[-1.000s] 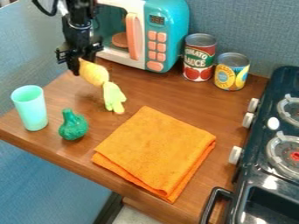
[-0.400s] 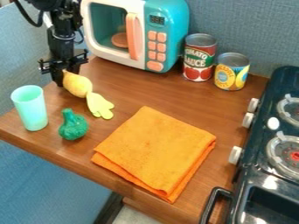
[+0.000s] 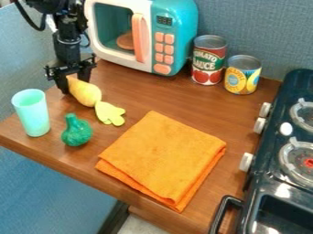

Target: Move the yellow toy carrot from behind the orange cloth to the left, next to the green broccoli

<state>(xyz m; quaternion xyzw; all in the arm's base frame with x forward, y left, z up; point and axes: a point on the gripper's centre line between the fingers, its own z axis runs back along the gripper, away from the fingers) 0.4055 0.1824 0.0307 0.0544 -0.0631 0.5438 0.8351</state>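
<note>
- yellow bulbous toy with lobed lime end is behind-left of the folded orange cloth
- black two-finger gripper is open around the toy's narrow tip
- bumpy green toy vegetable stands left of the cloth

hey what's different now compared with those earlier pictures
The gripper and the yellow toy with the pale green end that it held have moved left in the view and toward the front, away from the microwave, with a slight shift back right at the last. The grip has let go. Cup, cloth and cans stayed put.
</note>
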